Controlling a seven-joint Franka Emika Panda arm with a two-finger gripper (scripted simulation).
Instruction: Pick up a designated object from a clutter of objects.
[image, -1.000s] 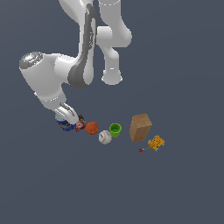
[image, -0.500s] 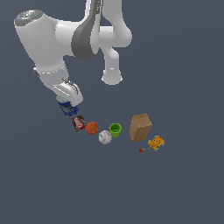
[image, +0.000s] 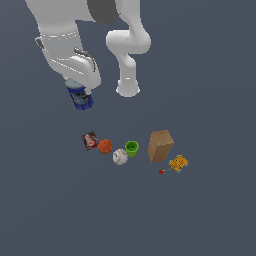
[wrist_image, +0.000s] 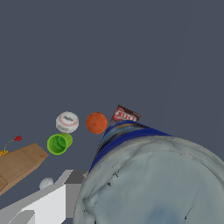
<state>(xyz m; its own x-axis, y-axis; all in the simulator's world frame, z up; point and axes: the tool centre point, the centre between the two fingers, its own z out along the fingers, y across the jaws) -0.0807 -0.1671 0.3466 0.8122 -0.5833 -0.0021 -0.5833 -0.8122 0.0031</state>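
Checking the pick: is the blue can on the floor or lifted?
Lifted: the blue can hangs in the gripper, well above the floor.

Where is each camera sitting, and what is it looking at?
Exterior view: off the arm, high up, looking down at the grey floor; it shows the white robot arm holding the short blue cylindrical can in the air.
Wrist view: on the wrist, looking past the can's silver-grey top to the floor; a white piece of the fingers shows.
Both see: the can, orange ball, white baseball, green cup, brown cardboard box.
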